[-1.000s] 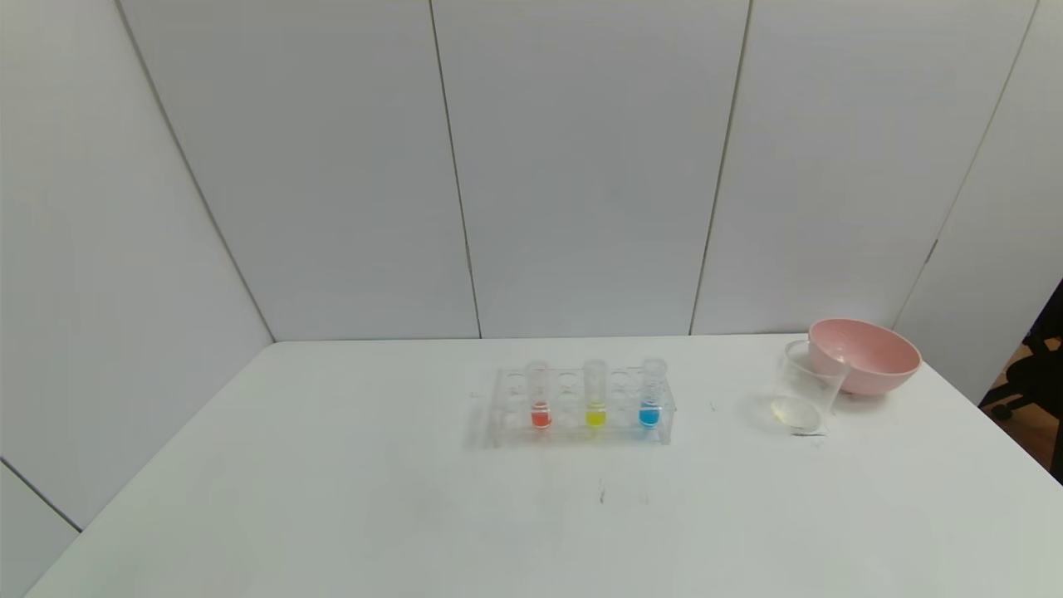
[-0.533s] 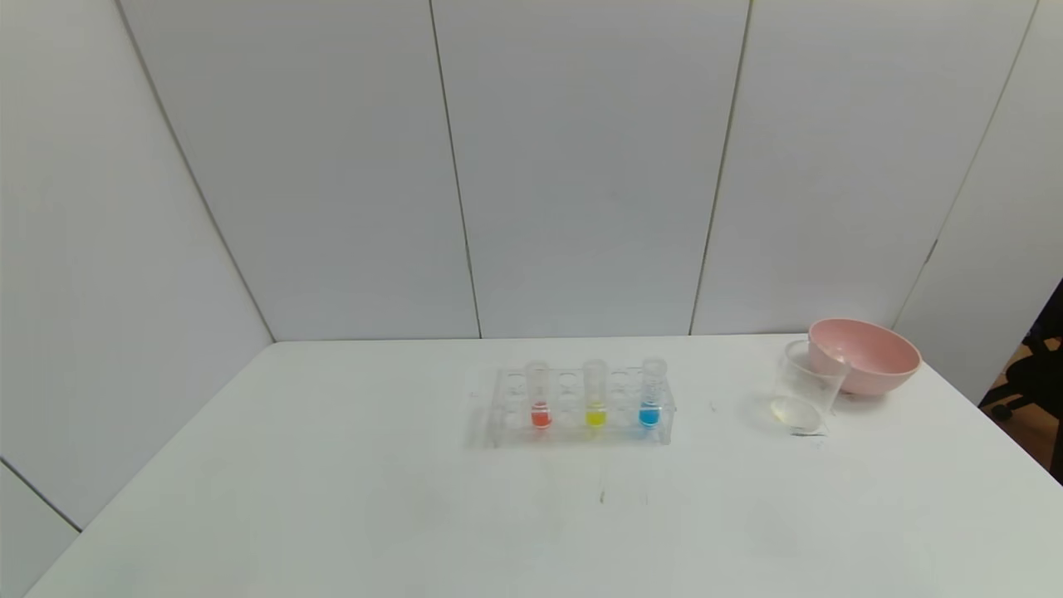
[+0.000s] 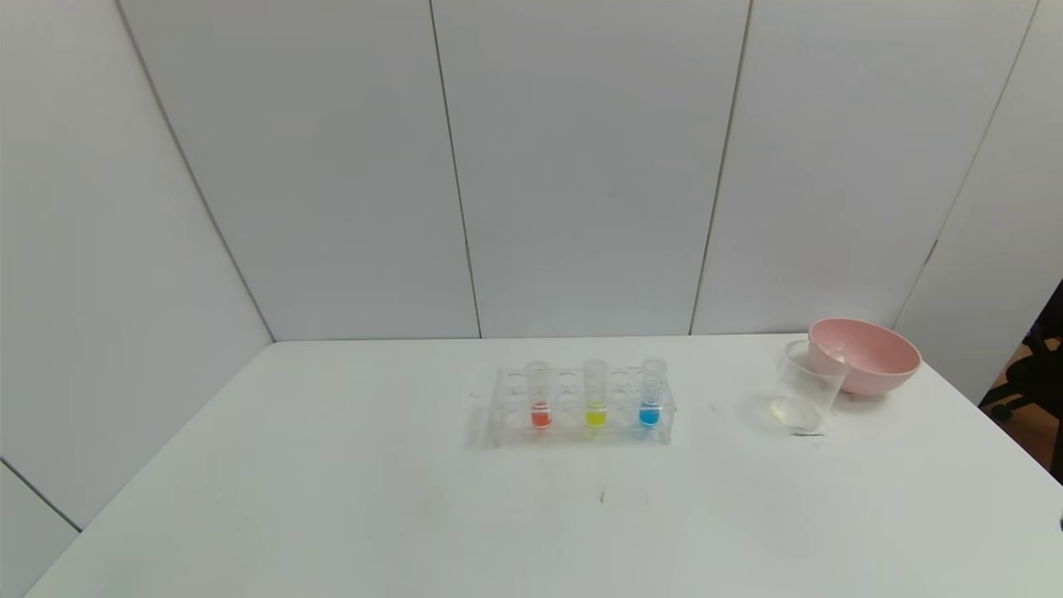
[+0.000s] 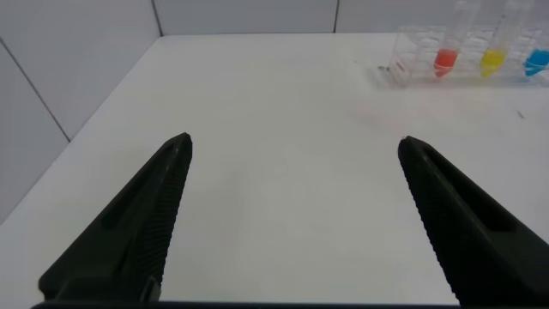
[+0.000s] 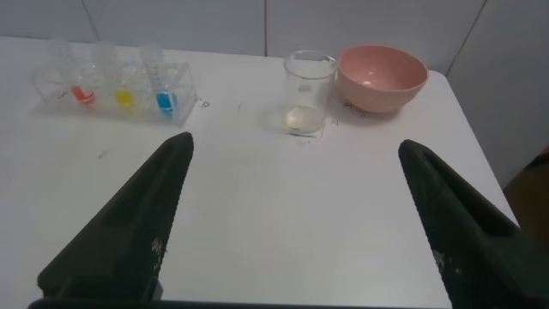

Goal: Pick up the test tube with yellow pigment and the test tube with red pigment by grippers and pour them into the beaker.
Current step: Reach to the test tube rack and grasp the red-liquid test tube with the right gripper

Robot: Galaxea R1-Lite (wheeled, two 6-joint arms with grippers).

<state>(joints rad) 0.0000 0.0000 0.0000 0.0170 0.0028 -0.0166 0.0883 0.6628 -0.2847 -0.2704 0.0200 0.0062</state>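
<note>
A clear rack (image 3: 581, 405) stands mid-table and holds three upright tubes. The test tube with red pigment (image 3: 540, 397) (image 4: 444, 57) (image 5: 82, 93) is at its left end, and the test tube with yellow pigment (image 3: 595, 394) (image 4: 491, 58) (image 5: 126, 97) is in the middle. The clear beaker (image 3: 804, 389) (image 5: 307, 90) stands to the right, touching the pink bowl. Neither arm shows in the head view. My left gripper (image 4: 293, 142) is open over bare table, well short of the rack. My right gripper (image 5: 293, 142) is open too, with nothing between its fingers, short of the beaker.
A tube with blue liquid (image 3: 652, 394) (image 5: 164, 99) fills the rack's right end. A pink bowl (image 3: 864, 355) (image 5: 383, 75) sits at the far right, near the table's right edge (image 3: 996, 440). White wall panels close off the back and left.
</note>
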